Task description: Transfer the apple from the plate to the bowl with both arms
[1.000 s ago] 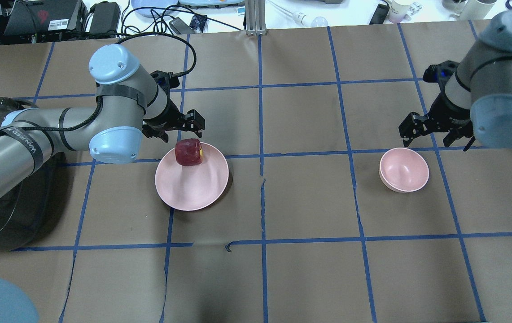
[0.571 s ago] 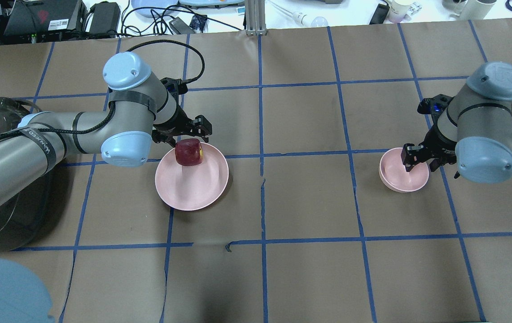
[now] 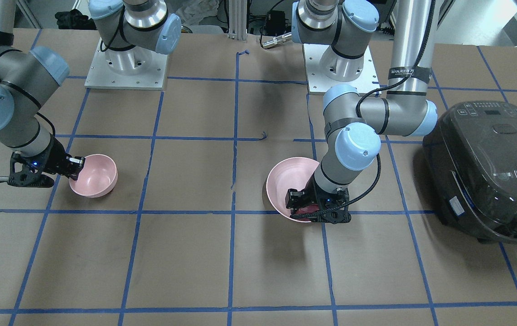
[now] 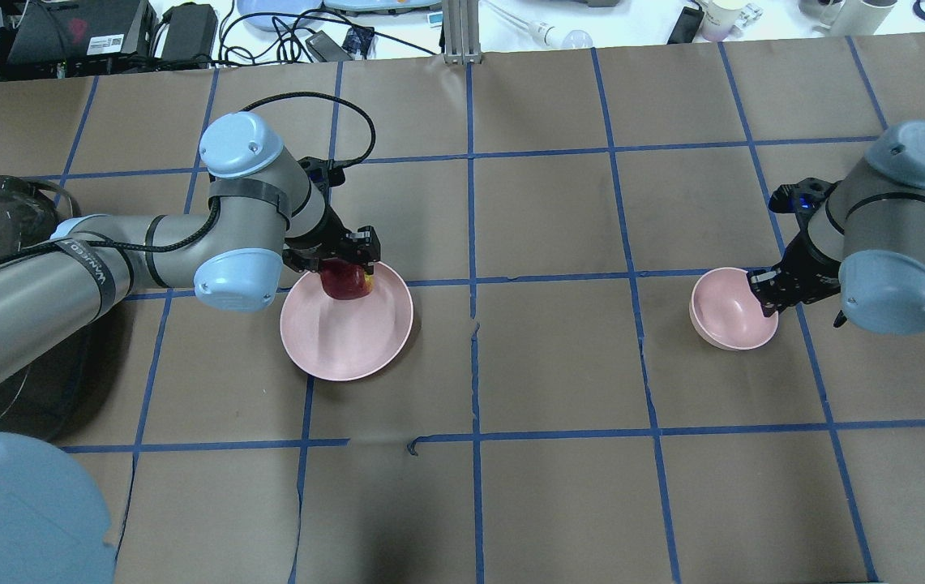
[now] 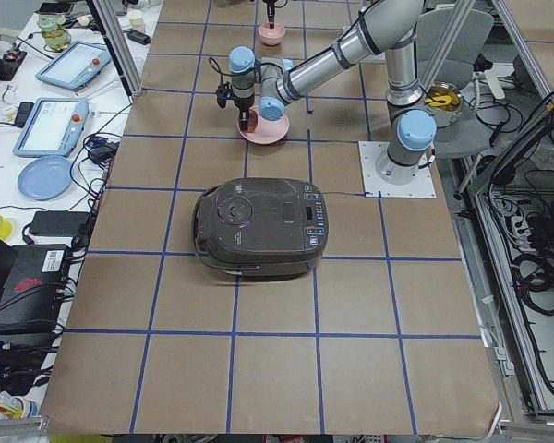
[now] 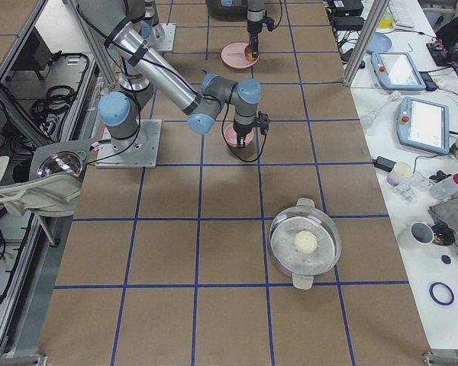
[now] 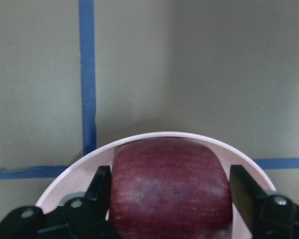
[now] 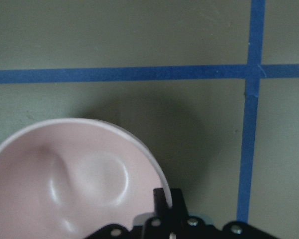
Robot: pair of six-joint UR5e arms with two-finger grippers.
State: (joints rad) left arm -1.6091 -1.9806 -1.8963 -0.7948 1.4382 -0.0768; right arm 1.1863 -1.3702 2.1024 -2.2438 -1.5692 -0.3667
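Note:
The dark red apple [image 4: 345, 281] sits at the far edge of the wide pink plate [image 4: 349, 345]. My left gripper [image 4: 340, 261] is down over the apple and open. In the left wrist view its fingers [image 7: 100, 189] stand close on either side of the apple [image 7: 169, 186]. The small pink bowl [image 4: 725, 312] stands to the right. My right gripper [image 4: 762, 294] is shut on the bowl's right rim. The right wrist view shows the rim [image 8: 157, 179] pinched between its fingertips. The front view shows both: the bowl [image 3: 97, 179] and the plate [image 3: 285, 181].
A black rice cooker [image 3: 489, 167] stands on the table's left end, next to my left arm. A lidded metal pot [image 6: 305, 242] stands at the right end. Blue tape lines grid the brown table cover. Cables and devices lie past the far edge.
My left gripper has come forward and down around the apple. My right gripper has dropped from beyond the bowl onto its right rim and closed there.

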